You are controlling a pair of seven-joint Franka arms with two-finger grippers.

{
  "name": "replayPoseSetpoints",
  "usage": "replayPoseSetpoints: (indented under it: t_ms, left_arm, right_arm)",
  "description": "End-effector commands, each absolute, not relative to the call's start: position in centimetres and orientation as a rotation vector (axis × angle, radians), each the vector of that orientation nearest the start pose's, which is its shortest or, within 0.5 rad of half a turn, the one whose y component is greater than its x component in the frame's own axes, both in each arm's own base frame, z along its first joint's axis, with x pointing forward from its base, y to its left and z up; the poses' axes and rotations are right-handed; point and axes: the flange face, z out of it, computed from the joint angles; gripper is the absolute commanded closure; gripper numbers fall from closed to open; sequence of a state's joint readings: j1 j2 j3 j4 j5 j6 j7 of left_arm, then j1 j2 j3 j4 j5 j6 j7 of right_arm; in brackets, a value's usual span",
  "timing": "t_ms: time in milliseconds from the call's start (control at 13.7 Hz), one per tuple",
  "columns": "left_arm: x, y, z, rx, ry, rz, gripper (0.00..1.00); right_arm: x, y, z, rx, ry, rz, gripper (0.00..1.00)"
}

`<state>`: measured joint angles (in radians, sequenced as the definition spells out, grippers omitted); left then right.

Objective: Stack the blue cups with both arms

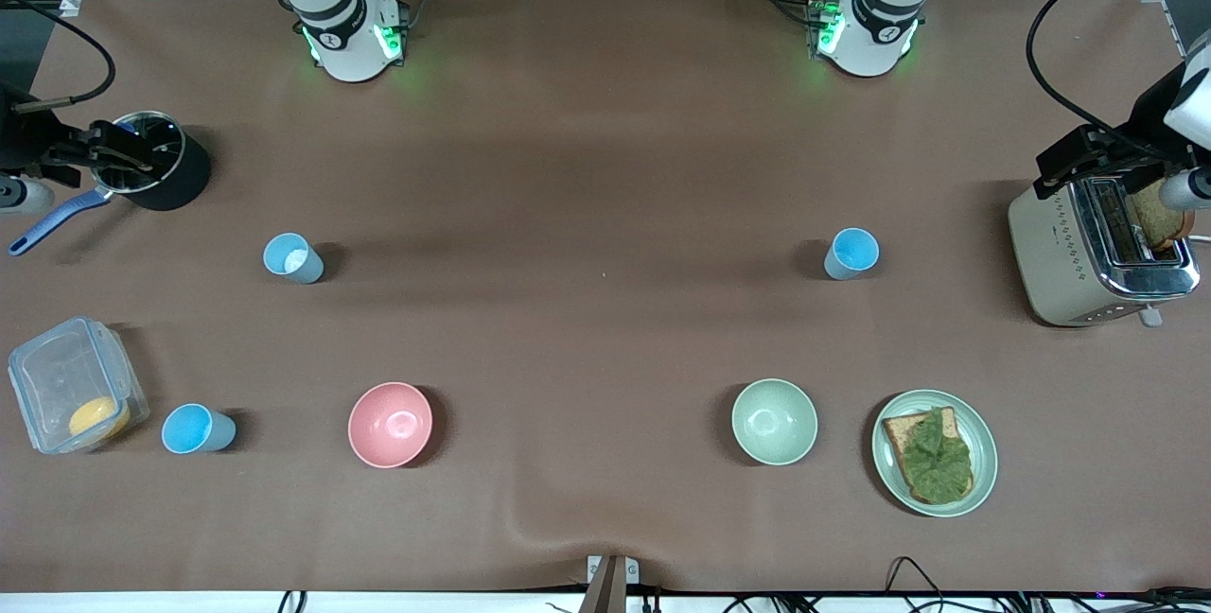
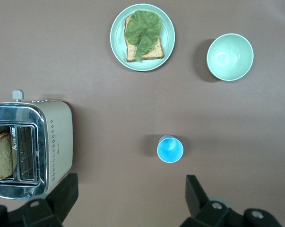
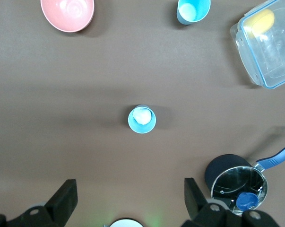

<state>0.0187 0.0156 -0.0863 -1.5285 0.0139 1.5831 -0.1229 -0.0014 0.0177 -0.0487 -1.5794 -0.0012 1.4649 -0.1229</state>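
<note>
Front view: three blue cups upright on the brown table, well apart. First cup [image 1: 292, 258] toward the right arm's end; second cup [image 1: 851, 253] toward the left arm's end; third cup [image 1: 196, 429] nearest the camera, between the clear container [image 1: 74, 384] and the pink bowl [image 1: 390, 424]. Pale green bowl [image 1: 774, 421] beside the plate [image 1: 893, 476]. Left gripper [image 2: 130, 194] high over the table near the second cup, fingers wide, empty. Right gripper [image 3: 129, 198] high over the first cup, fingers wide, empty.
</note>
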Motion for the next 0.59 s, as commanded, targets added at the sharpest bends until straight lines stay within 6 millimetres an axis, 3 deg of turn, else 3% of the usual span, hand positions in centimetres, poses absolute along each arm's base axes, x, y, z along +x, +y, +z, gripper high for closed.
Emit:
replayPoseSetpoints:
  t_ms: [0,146,513]
  left_arm:
    - [55.9,-3.6,64.2,-3.123,-0.118,-0.053,0.00]
    - [55.9,-3.6,64.2,-3.123,-0.118,-0.053,0.00]
    - [55.9,-3.6,64.2,-3.123,-0.118,-0.053,0.00]
  right_arm:
    - [55.3,-3.2,59.8,-3.133,-0.078,0.234,0.00]
    - [55.9,-3.6,58.4,-3.131,-0.081,0.273,0.00]
    - [58.6,-7.5,50.3,-3.095,0.016,0.484,0.00]
